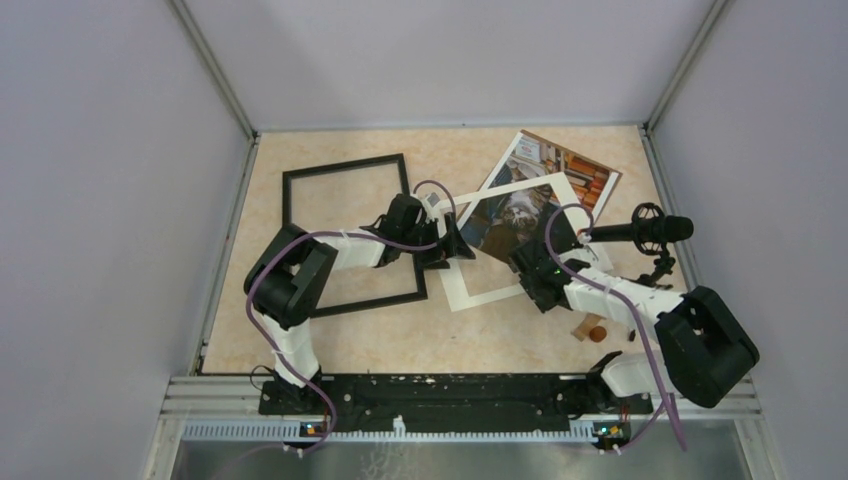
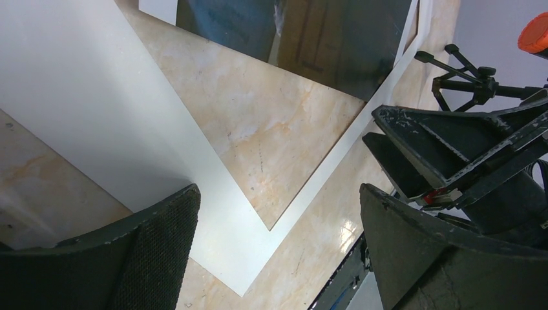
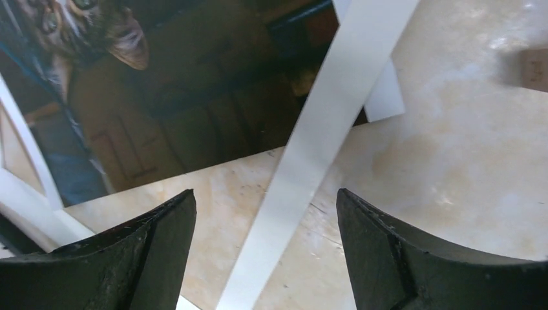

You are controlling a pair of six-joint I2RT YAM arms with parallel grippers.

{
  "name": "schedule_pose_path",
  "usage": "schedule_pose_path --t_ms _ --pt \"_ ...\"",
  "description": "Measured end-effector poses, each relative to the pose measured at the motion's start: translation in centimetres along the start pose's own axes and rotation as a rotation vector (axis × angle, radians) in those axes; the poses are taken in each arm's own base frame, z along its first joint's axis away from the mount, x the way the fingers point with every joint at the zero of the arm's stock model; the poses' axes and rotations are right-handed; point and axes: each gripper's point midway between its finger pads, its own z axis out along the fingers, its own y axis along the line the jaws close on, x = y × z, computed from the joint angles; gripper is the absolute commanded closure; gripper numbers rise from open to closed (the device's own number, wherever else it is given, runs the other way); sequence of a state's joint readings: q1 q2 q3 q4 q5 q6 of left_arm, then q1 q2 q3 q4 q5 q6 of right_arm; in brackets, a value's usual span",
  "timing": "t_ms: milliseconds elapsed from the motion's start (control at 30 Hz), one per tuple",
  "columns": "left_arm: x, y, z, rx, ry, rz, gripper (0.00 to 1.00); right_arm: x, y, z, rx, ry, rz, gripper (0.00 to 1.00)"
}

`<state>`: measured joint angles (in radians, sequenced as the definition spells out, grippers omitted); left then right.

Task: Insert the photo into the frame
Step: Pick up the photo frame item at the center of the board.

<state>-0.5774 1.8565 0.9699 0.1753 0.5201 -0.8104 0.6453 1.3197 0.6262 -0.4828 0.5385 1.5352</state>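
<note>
The frame (image 1: 345, 167), a thin black rectangle, lies flat at the table's left. The photo (image 1: 560, 175), a cat portrait, lies at the back right, partly under a white cardboard mat (image 1: 485, 292). My left gripper (image 1: 452, 243) hovers open over the mat's left edge, beside the frame's right side. In the left wrist view the mat's corner (image 2: 213, 213) lies between the spread fingers of this gripper (image 2: 278, 252), which hold nothing. My right gripper (image 1: 522, 258) hangs open over the mat's front edge. In its wrist view this gripper (image 3: 265, 245) straddles a mat strip (image 3: 323, 129) below the photo (image 3: 161, 84).
A black microphone on a small tripod (image 1: 645, 230) stands at the right, close to the right arm. A small wooden block and an orange piece (image 1: 590, 330) lie near the front right. Grey walls close in the table on three sides.
</note>
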Motion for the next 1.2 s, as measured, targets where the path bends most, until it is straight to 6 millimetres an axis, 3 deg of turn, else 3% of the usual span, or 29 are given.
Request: schedule_pose_path --t_ms 233,567,867,1200 --pt "0.0 0.0 0.0 0.003 0.0 0.001 0.02 -0.3 3.0 0.7 -0.149 -0.035 0.106 0.23" --pt "0.1 0.0 0.0 0.006 0.002 0.01 0.02 -0.3 5.6 0.8 -0.337 -0.059 0.111 0.22" --pt "0.0 0.1 -0.2 -0.001 -0.003 0.03 0.02 -0.7 8.7 -1.2 -0.485 -0.042 0.098 0.22" --pt "-0.1 0.0 -0.2 -0.001 -0.005 0.036 0.02 -1.9 11.6 -4.7 -0.629 0.01 0.237 0.22"
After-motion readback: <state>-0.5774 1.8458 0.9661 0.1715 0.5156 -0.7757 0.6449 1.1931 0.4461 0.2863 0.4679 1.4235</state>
